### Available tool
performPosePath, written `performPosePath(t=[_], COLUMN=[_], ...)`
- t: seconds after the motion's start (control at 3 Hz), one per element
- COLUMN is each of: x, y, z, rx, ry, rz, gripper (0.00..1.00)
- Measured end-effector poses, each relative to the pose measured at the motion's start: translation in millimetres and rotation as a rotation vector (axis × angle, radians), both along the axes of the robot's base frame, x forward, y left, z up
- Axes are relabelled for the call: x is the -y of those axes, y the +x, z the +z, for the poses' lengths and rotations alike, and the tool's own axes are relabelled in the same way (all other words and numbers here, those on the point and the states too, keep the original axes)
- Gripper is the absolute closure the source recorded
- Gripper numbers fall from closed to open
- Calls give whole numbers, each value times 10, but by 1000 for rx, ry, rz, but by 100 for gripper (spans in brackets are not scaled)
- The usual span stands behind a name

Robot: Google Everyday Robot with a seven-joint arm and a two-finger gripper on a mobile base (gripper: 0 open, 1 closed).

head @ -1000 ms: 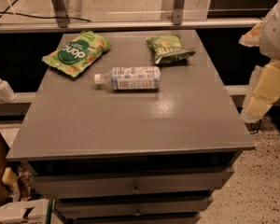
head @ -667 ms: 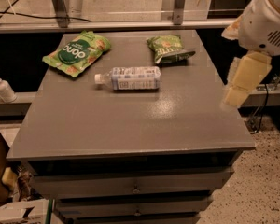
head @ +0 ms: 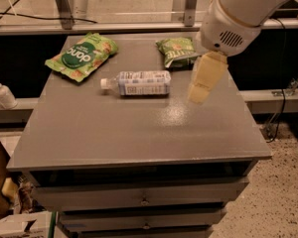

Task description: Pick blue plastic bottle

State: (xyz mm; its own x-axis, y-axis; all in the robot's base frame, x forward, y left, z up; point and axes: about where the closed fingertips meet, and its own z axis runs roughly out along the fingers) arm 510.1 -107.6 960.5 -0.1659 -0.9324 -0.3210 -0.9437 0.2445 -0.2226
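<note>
Grey and flat, the top of a cabinet [head: 139, 133] with drawers fills most of the view; behind it runs a dark ledge and a pale floor with cables. On this top lies the blue plastic bottle [head: 141, 83], on its side, in the far half and near the middle. Its long axis runs from left to right across the view. The white cap [head: 105, 84] points to the left and the bottom end points to the right.

The gripper [head: 198, 92] hangs over the top on the right side of the bottle, near its bottom end but apart from it, with the big white arm housing [head: 238, 14] above. Whether it is released or clenched I cannot tell; it holds nothing that I can see. So the bottle lies to the left of the gripper in the view, and the gripper looks along the bottle's length, not across it. In my judgement the coming move needs a shift to the left until it is above the label, and a grasp across the narrow body.

By count: one bottle, two green snack bags, the larger [head: 82, 56] at far left and the smaller [head: 176, 51] at far right, close behind the gripper. One white pump dispenser [head: 2, 92] stands off the cabinet, on the ledge at left. There is one arm only.
</note>
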Motion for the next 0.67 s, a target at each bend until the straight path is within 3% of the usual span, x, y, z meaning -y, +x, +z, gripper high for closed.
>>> performPosePath(t=[0.67], x=[-449], y=[445], z=[-462], rx=[-61], ry=[7], rz=[30], gripper=[0])
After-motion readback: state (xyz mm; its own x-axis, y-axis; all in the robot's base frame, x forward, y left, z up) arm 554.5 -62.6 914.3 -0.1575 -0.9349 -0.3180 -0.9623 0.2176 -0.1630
